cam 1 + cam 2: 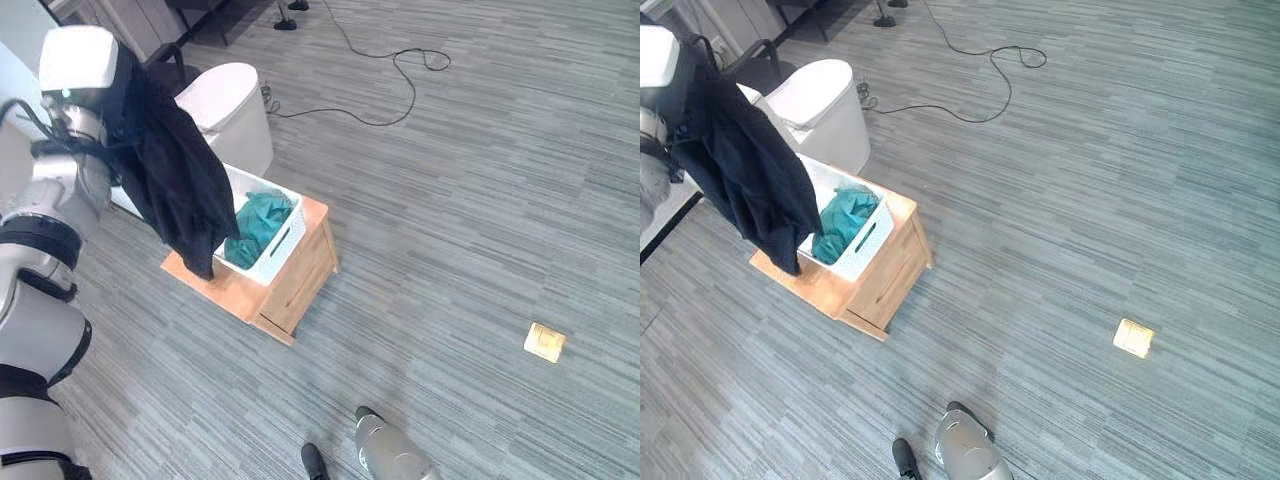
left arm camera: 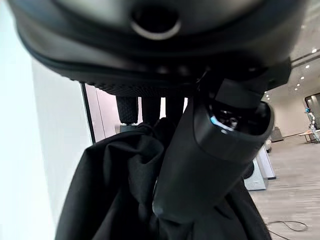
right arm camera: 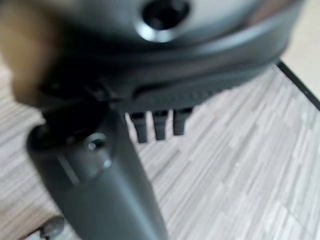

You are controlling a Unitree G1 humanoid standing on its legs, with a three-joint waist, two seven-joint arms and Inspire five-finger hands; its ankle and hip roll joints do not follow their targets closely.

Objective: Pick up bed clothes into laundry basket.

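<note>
Fingers (image 2: pixel 150 109) of the left hand (image 2: pixel 210 150) pinch a black cloth garment (image 1: pixel 175 175), hung below them over the white slotted laundry basket (image 1: pixel 280 240) for dropping; right hand (image 3: pixel 100 175) hangs relaxed, empty.

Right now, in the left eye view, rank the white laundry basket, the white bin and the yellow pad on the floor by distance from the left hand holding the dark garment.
1. White bin, right beside the left hand and the dark garment.
2. White laundry basket, below the garment, on the wooden stand.
3. Yellow pad, far across the floor, on the right.
</note>
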